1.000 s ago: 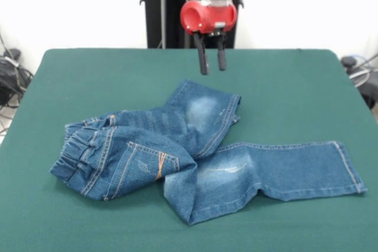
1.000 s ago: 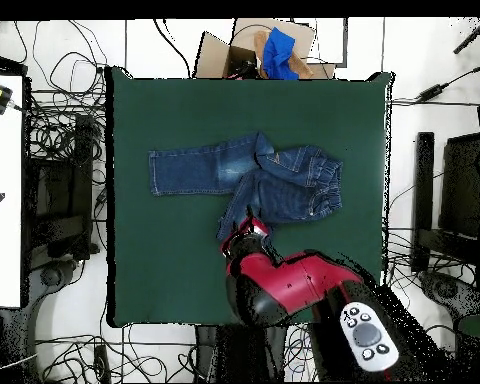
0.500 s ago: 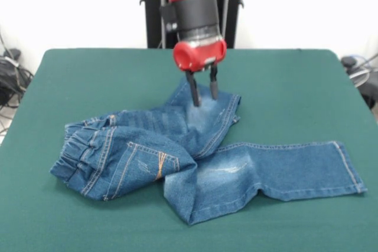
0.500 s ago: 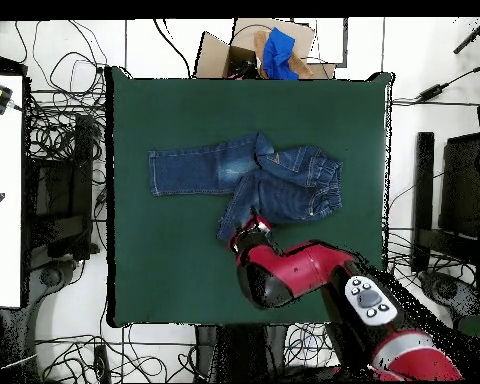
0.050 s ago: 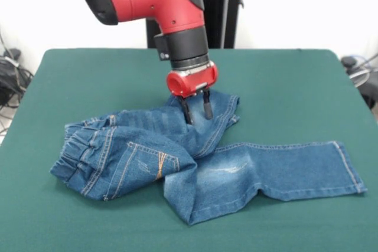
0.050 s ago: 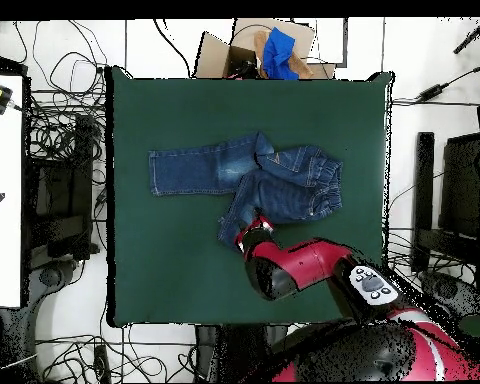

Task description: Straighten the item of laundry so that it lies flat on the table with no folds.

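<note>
The item of laundry is a small pair of blue jeans lying crumpled on the green table. One leg stretches flat to the right in the front view, and the other is bent toward the far side. The elastic waistband is bunched at the left. My gripper hangs from the red arm with its two fingers a little apart, open, tips down on the bent leg. In the overhead view the jeans lie mid-table and the arm's red wrist covers the end of the bent leg.
A cardboard box with blue cloth in it sits beyond the table's far edge in the overhead view. Cables and dark stands surround the table. Bare green cloth spreads widely around the jeans on every side.
My gripper has come down from above the table's far part and forward onto the bent leg. The jeans lie as before.
</note>
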Motion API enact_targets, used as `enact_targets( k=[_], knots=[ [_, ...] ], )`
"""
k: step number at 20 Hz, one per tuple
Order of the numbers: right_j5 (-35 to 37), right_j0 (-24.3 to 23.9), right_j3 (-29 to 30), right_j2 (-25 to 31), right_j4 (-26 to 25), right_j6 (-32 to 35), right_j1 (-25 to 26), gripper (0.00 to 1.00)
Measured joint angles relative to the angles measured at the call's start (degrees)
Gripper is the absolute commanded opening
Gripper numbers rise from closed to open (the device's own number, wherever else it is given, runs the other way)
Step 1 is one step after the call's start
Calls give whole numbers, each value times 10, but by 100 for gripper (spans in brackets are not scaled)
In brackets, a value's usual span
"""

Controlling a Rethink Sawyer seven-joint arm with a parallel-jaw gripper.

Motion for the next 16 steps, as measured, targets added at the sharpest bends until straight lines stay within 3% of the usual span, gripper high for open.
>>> enact_targets(
  k=[10, 11, 16],
  knots=[
    [0, 12, -2, -8, 0, 0, -3, 100],
    [0, 16, -2, -10, 0, 0, -4, 0],
    [-1, 25, 3, -13, 0, 0, 0, 0]
  ],
)
